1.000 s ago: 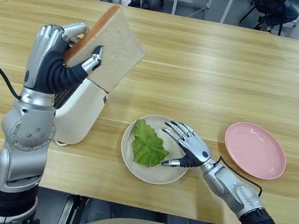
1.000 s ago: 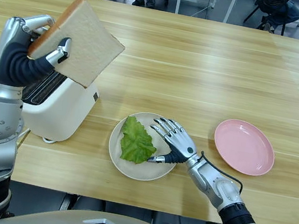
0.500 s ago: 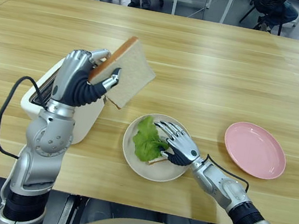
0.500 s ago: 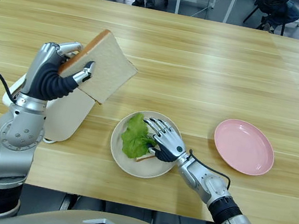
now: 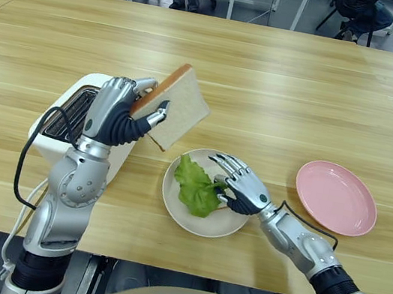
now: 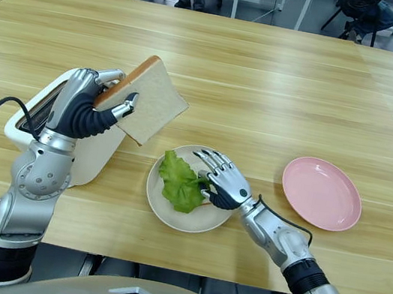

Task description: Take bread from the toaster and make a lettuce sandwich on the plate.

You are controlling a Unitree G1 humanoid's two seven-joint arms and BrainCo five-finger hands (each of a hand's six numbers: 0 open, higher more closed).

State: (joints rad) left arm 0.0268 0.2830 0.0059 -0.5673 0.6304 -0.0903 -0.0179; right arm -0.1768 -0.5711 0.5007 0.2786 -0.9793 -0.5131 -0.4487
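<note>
My left hand is shut on a slice of bread, held tilted in the air between the white toaster and the beige plate. The slice's lower corner hangs just above the plate's left rim. A green lettuce leaf lies on the plate. My right hand sits low over the right half of the plate, fingers stretched out and thumb touching the leaf's right edge. What lies under the leaf is hidden.
An empty pink plate stands to the right of the beige one. The toaster's white cord loops off the front-left table edge. Bare wooden tabletop stretches behind the plates.
My left hand has brought the bread down and to the right, from high above the toaster to the plate's left rim. My right hand moved onto the lettuce and touched its edge.
</note>
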